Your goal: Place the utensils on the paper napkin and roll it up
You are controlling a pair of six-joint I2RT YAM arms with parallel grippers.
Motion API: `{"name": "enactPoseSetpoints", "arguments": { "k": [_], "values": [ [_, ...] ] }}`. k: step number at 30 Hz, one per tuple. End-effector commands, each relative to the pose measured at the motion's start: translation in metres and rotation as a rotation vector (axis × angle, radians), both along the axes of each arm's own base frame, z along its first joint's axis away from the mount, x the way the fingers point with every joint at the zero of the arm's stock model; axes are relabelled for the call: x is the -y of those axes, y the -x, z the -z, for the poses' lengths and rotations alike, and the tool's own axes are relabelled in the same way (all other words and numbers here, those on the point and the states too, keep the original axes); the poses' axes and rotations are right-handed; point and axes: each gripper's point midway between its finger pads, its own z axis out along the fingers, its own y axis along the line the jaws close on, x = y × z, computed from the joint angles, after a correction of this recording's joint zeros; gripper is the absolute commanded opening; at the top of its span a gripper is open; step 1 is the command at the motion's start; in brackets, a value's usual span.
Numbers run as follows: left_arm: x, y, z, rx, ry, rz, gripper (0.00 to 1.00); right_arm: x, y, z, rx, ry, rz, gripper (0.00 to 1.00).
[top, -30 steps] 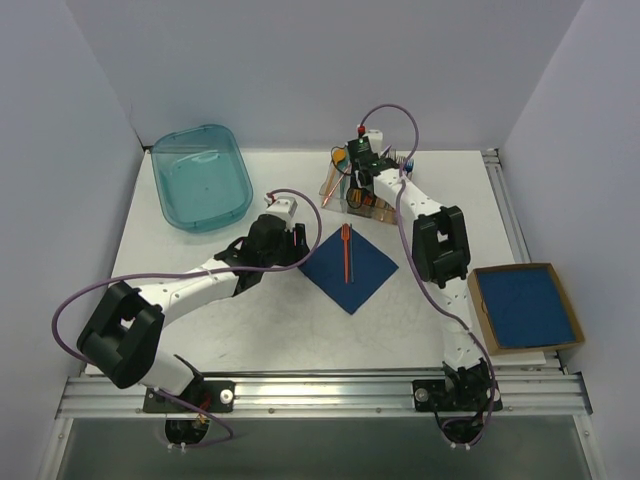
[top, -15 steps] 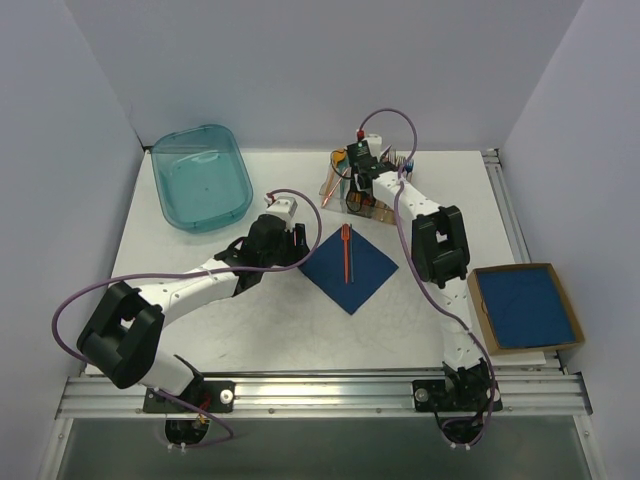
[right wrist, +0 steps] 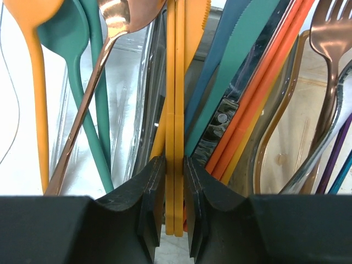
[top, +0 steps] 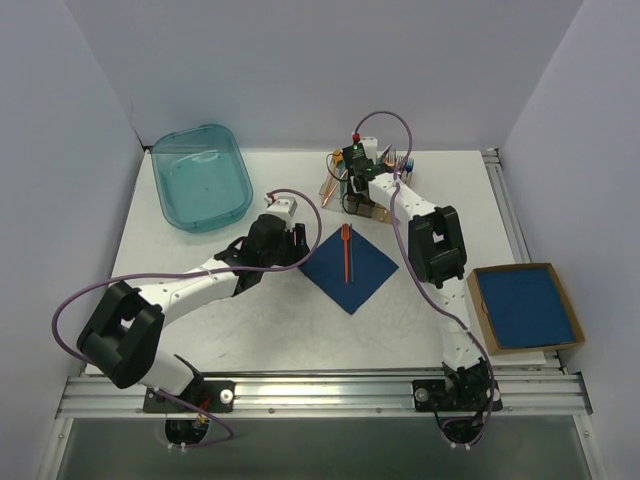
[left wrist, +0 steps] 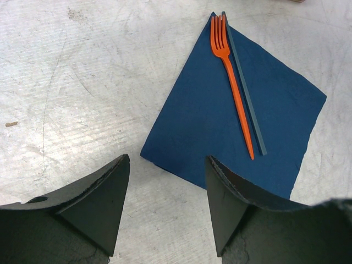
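Note:
The dark blue paper napkin (top: pixel 350 268) lies flat as a diamond mid-table, also in the left wrist view (left wrist: pixel 220 115). An orange fork (top: pixel 346 250) lies on it, tines toward the far corner (left wrist: pixel 235 88). My left gripper (top: pixel 300 242) is open and empty, low over the table at the napkin's left corner (left wrist: pixel 168 160). My right gripper (top: pixel 353 188) is down in the clear cutlery holder (top: pixel 368 205), its jaws shut (right wrist: pixel 174 162) on two straight orange-yellow chopsticks. A copper spoon (right wrist: pixel 118 22) and a copper fork (right wrist: pixel 330 27) stand beside them.
The holder also contains teal, blue, orange and purple cutlery packed close around my right fingers. A teal plastic bin (top: pixel 200 178) sits at the far left. A cardboard box (top: pixel 480 300) of blue napkins stands at the right edge.
My right gripper has shifted slightly left and toward the front at the cutlery holder. The left arm, napkin and fork have not moved.

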Motion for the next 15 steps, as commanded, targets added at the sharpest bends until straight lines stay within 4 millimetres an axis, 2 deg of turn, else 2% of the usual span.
{"name": "enactPoseSetpoints", "arguments": {
  "k": [1, 8, 11, 15],
  "values": [
    [0.003, -0.007, -0.020, 0.057, 0.022, 0.003, 0.66, 0.008, 0.004, 0.005, -0.024, 0.048, 0.023, 0.20],
    [0.004, -0.006, -0.020, 0.058, 0.024, 0.006, 0.65, 0.014, 0.006, -0.002, -0.014, 0.048, 0.034, 0.12],
    [0.004, -0.006, -0.019, 0.055, 0.022, 0.006, 0.65, 0.015, 0.005, -0.011, 0.011, 0.035, 0.035, 0.09],
    [0.003, -0.007, -0.020, 0.059, 0.023, 0.002, 0.66, 0.013, 0.000, -0.034, 0.062, 0.012, 0.036, 0.08]
  ]
}}
